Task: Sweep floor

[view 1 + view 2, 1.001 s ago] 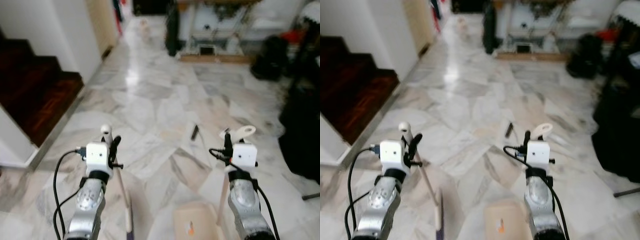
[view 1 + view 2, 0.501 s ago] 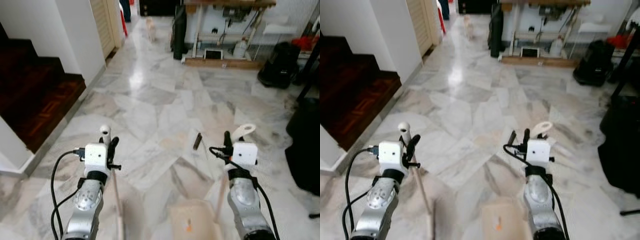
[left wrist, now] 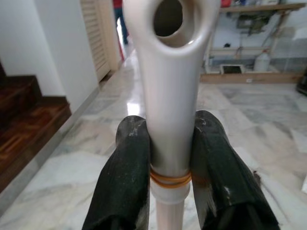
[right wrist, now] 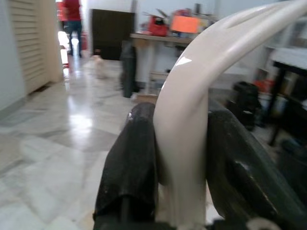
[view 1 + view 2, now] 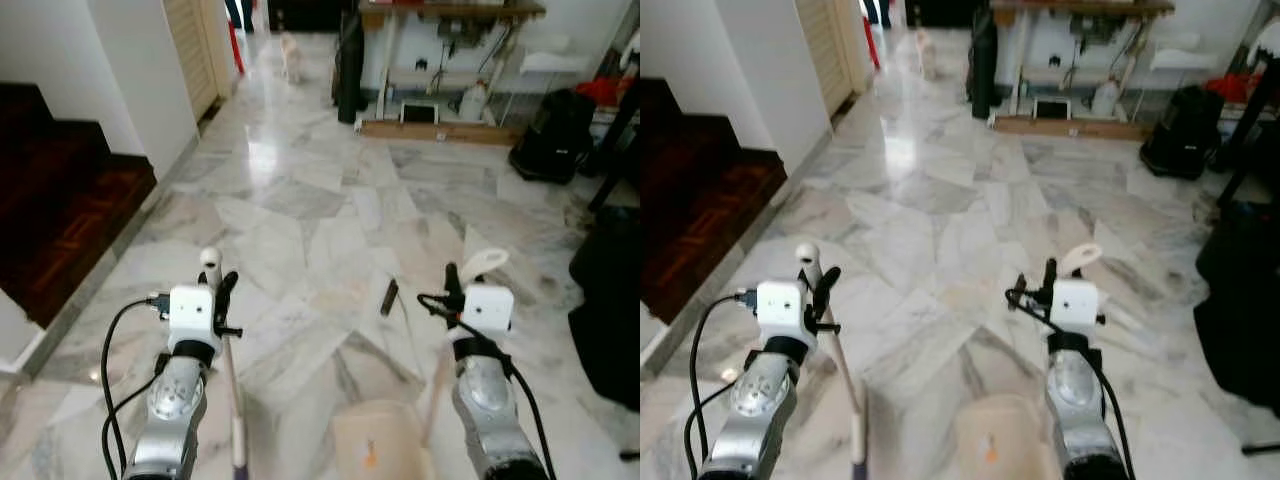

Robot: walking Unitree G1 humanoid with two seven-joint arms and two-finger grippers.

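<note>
- Standing by, noting item one: broom handle (image 3: 170, 96), cream plastic, with a hanging hole at its top. It runs from the left claw (image 3: 169, 158) down toward the marble floor (image 5: 300, 190). The head is partly in view at the lower edge of the eye views.
- Left claw: pinching the broom handle just under the hanging hole, one black finger (image 3: 125, 172) on each side and touching it. An orange band circles the handle right at the grip.
- Item two: dustpan (image 5: 378, 448), beige, low between the two arms and close to the robot. Its long curved handle (image 4: 192, 110) rises to the right claw (image 4: 184, 158).
- Right claw: pinching the dustpan handle near its looped top, fingers (image 4: 127, 158) pressed against both sides.
- Handling, as a judgement: both pieces look like light, stiff, hollow plastic. The glossy surface is probably slippery, so the broom may twist or slide in a two-finger hold.
- Where to hold: a grip this high gives reach but little leverage. The banded spot is a sensible place, since the band may add friction.
- The dustpan likely swings like a pendulum from its top, so it wants a steady carry.
- Debris: a small dark scrap (image 5: 388, 296) lies on the floor ahead, between the claws and nearer the right one.
- Surroundings: dark wooden stairs (image 5: 60, 200) at left, black bags (image 5: 555, 150) at right, a counter (image 5: 450, 12) at the far wall.
</note>
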